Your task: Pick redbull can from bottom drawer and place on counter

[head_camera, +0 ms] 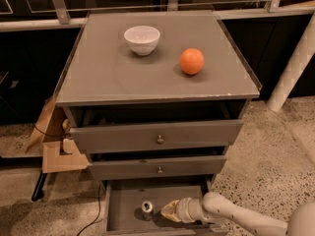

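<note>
The redbull can (147, 208) stands upright on the grey floor of the open bottom drawer (123, 214), seen from above with its silver top showing. My gripper (166, 211) reaches in from the lower right on a white arm (231, 215), its yellowish tip low inside the drawer just right of the can, very close to it. The counter (103, 77) is the flat grey cabinet top above.
A white bowl (141, 39) and an orange (191, 61) sit on the counter. The two upper drawers with brass knobs (160, 139) are slightly open above the arm. A cardboard box (54, 144) and a cable lie left of the cabinet. A white post (295, 65) stands at right.
</note>
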`<state>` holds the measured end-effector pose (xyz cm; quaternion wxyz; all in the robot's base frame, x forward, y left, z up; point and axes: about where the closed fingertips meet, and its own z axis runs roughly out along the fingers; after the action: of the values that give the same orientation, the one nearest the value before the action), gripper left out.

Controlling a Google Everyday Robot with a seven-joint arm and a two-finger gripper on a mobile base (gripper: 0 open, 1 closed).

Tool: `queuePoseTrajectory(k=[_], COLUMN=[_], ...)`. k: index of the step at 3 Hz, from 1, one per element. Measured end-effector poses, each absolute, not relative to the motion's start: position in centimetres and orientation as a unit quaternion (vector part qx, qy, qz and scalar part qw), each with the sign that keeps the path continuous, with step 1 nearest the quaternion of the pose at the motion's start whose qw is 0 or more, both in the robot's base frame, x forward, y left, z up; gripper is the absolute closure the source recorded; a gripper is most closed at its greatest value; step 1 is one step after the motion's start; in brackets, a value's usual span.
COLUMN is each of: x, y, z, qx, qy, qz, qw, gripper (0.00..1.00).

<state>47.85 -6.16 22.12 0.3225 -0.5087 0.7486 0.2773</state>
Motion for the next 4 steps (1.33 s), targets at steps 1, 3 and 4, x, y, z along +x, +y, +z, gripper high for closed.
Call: queuePoseTrajectory(k=[1, 3, 4], x=[48.0, 48.7, 49.5], y=[-5.3, -3.7, -2.4], z=[21.8, 21.2, 20.7], qx=[-0.511, -0.518, -0.519], qy=[0.742, 0.729, 0.72], qz=[0.287, 0.3, 0.31], qw=[0.324, 0.331, 0.34], gripper=[0.25, 0.25, 0.26])
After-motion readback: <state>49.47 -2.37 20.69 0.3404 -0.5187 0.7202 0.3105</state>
